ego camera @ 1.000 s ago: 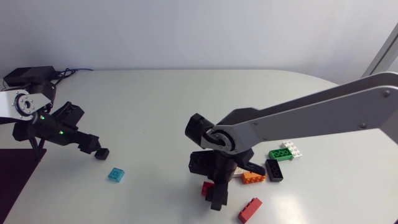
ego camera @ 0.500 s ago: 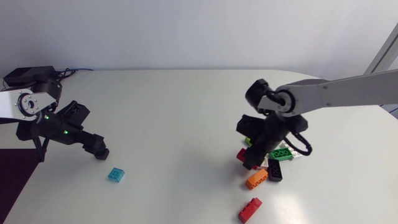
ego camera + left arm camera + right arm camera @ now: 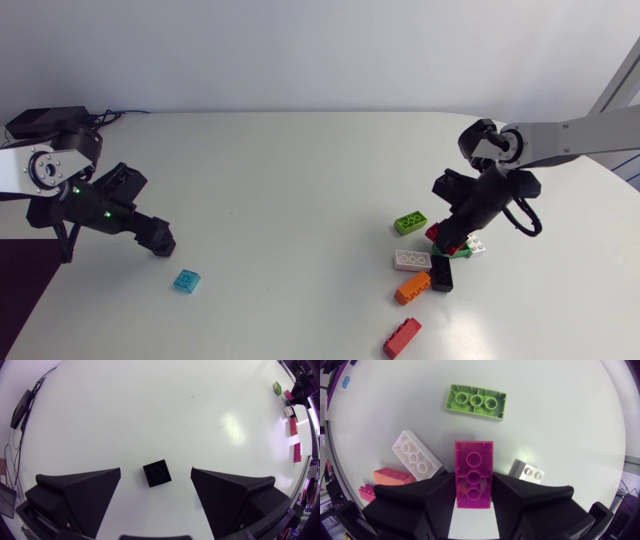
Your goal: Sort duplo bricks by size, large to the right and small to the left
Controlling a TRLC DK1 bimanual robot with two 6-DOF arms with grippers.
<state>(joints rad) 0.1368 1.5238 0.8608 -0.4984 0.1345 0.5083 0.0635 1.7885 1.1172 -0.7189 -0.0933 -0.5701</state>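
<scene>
Magenta brick [image 3: 473,474] clamped lengthwise in right gripper [image 3: 452,240], near white brick [image 3: 413,260]. Green brick [image 3: 410,222] just beyond white brick. Small black brick [image 3: 157,473] well apart from white brick, loose between spread fingers of left gripper [image 3: 158,240].

Silver-grey links [image 3: 590,135], black joints [image 3: 484,143], matte black wedge-shaped jaws, green lights [image 3: 71,189].
</scene>
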